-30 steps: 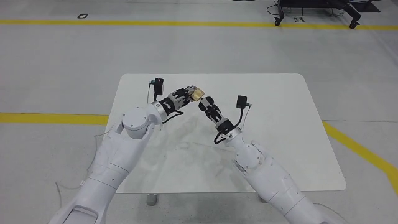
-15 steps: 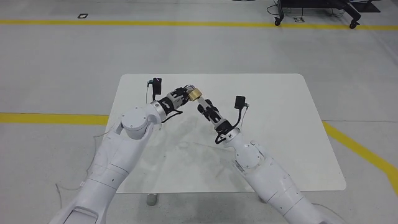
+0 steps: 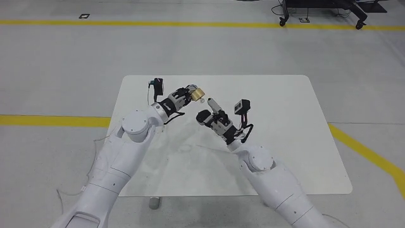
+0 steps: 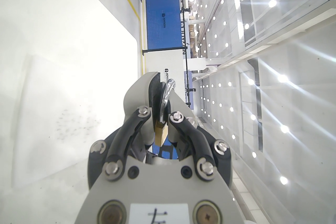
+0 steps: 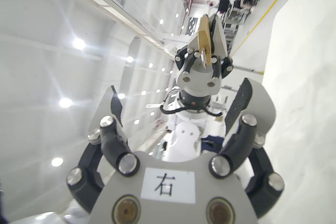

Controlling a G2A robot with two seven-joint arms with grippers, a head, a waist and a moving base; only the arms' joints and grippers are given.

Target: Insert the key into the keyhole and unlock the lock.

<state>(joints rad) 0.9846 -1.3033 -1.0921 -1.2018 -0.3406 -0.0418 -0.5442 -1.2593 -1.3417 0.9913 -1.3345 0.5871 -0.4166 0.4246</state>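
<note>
Two grippers over the rounded white table (image 3: 285,101), one holding the lock, one empty.
My left gripper (image 4: 163,104) is clenched on the small brass padlock (image 3: 199,94) by its silver shackle (image 4: 168,89), just above the middle of the top view. A small silver key (image 5: 203,58) sticks out of the padlock's end, at upper centre of the right wrist view. My right gripper (image 3: 206,110) sits just beside the padlock, apart from it, fingers (image 5: 244,101) spread wide around nothing.
</note>
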